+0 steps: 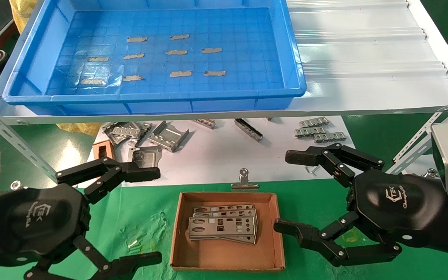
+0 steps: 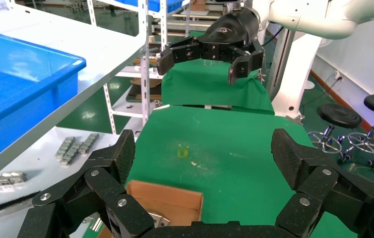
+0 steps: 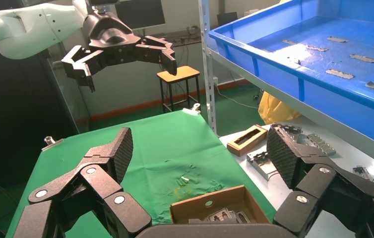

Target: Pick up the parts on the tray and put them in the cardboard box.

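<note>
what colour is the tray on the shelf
Bright blue tray, with a gridded floor; clearest in the head view.

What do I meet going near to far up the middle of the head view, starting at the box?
Cardboard box holding the parts → metal clip → white sheet with loose brackets → shelf edge → blue tray, only tape strips inside.

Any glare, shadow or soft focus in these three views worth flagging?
Head view: glare patch on the tray floor's left side; parts in the box read sharply. Left wrist view: left gripper fingers fill the foreground, hiding most of the box. Right wrist view: right gripper likewise; glare patch on the tray floor.
</note>
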Controlling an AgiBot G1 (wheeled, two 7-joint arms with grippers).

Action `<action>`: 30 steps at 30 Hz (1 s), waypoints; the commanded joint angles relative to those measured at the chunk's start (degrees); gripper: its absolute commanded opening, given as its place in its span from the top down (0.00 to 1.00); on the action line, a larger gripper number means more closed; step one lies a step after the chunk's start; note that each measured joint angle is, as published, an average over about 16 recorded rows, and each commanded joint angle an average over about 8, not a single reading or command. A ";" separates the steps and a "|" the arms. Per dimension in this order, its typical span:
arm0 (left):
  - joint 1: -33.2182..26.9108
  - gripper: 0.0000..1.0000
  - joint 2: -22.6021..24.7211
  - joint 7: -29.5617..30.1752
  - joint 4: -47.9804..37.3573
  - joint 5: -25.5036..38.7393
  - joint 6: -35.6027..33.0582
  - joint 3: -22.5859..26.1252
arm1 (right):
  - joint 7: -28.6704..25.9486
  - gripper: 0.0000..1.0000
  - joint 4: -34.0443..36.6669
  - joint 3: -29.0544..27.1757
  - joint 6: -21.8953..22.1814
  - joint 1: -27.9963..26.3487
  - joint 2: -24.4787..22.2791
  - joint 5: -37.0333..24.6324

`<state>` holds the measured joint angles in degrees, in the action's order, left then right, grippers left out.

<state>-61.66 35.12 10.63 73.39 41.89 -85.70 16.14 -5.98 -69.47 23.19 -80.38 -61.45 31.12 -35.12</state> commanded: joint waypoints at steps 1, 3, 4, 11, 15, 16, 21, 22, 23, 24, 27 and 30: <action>0.00 0.00 0.00 0.00 0.00 0.00 0.00 0.00 | 0.00 0.00 0.00 0.00 0.00 0.00 0.00 0.00; 0.00 0.00 0.00 0.00 0.00 0.00 0.00 0.00 | 0.00 0.00 0.00 0.00 0.00 0.00 0.00 0.00; 0.00 0.00 0.00 0.00 0.00 0.00 0.00 0.00 | 0.00 0.00 0.00 0.00 0.00 0.00 0.00 0.00; 0.00 0.00 0.00 0.00 0.00 0.00 0.00 0.00 | 0.00 0.00 0.00 0.00 0.00 0.00 0.00 0.00; 0.00 0.00 0.00 0.00 0.00 0.00 0.00 0.00 | 0.00 0.00 0.00 0.00 0.00 0.00 0.00 0.00; 0.00 0.00 0.00 0.00 0.00 0.00 0.00 0.00 | 0.00 0.00 0.00 0.00 0.00 0.00 0.00 0.00; 0.00 0.00 0.00 0.00 0.00 0.00 0.00 0.00 | 0.00 0.00 0.00 0.00 0.00 0.00 0.00 0.00; 0.00 0.00 0.00 0.00 0.00 0.00 0.00 0.00 | 0.00 0.00 0.00 0.00 0.00 0.00 0.00 0.00; 0.00 0.00 0.00 0.00 0.00 0.00 0.00 0.00 | 0.00 0.00 0.00 0.00 0.00 0.00 0.00 0.00; 0.00 0.00 0.00 0.00 0.00 0.00 0.00 0.00 | 0.00 0.00 0.00 0.00 0.00 0.00 0.00 0.00; 0.00 0.00 0.00 0.00 0.00 0.00 0.00 0.00 | 0.00 0.00 0.00 0.00 0.00 0.00 0.00 0.00; 0.00 0.00 0.00 0.00 0.00 0.00 0.00 0.00 | 0.00 0.00 0.00 0.00 0.00 0.00 0.00 0.00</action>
<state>-61.66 35.12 10.63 73.39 41.89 -85.70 16.14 -5.98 -69.47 23.19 -80.38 -61.45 31.12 -35.12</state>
